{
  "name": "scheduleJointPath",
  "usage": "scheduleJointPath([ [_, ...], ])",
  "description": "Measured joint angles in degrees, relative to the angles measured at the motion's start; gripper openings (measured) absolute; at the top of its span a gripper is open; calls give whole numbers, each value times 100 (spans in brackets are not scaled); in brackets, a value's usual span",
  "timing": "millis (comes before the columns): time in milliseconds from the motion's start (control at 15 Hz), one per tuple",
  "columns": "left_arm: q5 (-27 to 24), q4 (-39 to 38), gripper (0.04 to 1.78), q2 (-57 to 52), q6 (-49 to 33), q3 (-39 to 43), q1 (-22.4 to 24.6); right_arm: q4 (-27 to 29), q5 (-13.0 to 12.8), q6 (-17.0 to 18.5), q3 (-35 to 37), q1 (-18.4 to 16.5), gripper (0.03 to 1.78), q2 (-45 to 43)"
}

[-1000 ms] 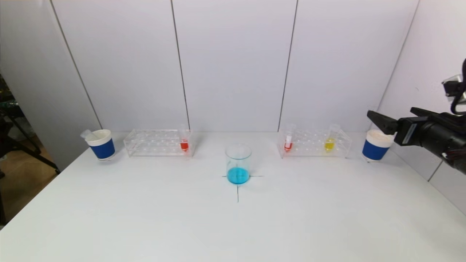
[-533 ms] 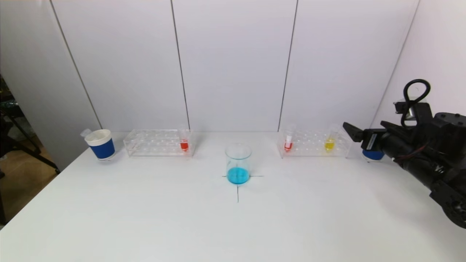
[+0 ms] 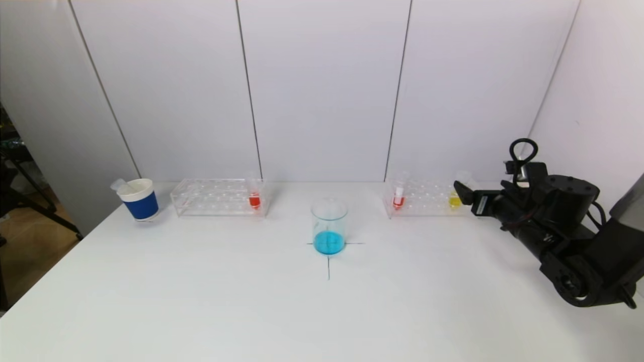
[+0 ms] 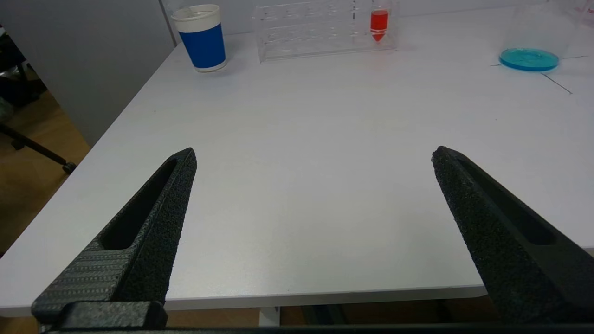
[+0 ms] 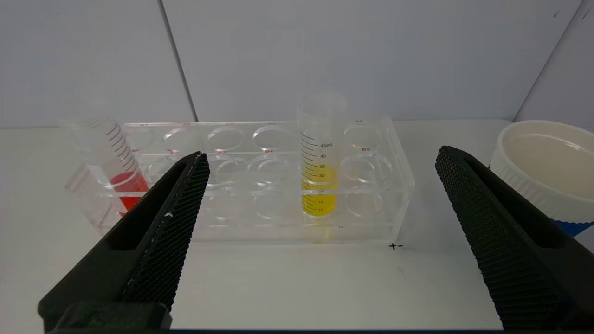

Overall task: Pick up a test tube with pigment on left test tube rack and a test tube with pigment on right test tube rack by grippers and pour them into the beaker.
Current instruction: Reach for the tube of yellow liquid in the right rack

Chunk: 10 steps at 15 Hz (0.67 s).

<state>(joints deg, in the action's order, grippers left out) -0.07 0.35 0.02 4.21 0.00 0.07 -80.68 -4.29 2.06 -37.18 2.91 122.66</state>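
Note:
A glass beaker [image 3: 329,226] with blue liquid stands on a cross mark at the table's centre. The left rack [image 3: 219,197] holds one red tube [image 3: 254,193]. The right rack [image 3: 432,198] holds a red tube [image 3: 398,196] and a yellow tube [image 3: 455,195]. My right gripper [image 3: 464,193] is open and empty, low at the rack's right end. In the right wrist view the yellow tube [image 5: 319,171] stands a little beyond the open right gripper [image 5: 322,155], centred between its fingers. My left gripper [image 4: 314,154] is open and empty over the table's near left edge, out of the head view.
A blue-and-white cup [image 3: 140,199] with an empty tube in it stands left of the left rack. A second cup [image 5: 543,167] stands right of the right rack, hidden behind my right arm in the head view. White walls close the back and right.
My right arm has come down and moved left, from above the right cup to about the height of the tube's top, in front of the yellow tube. Tubes, racks and beaker have not moved.

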Motion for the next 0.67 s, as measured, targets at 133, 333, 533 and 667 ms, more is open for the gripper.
scheduleJointPath([
  [133, 0, 0, 177, 0, 1, 0, 0, -7, -80, 11, -157, -2, 177, 217],
  [333, -2, 0, 177, 0, 0, 0, 0, -5, -89, 116, -336, -7, 177, 422],
  [533, 0, 0, 177, 0, 0, 0, 0, -2, -98, 118, -472, -27, 177, 556],
  [667, 2, 0, 177, 0, 0, 0, 0, 2, -96, 118, -556, -35, 177, 600],
])
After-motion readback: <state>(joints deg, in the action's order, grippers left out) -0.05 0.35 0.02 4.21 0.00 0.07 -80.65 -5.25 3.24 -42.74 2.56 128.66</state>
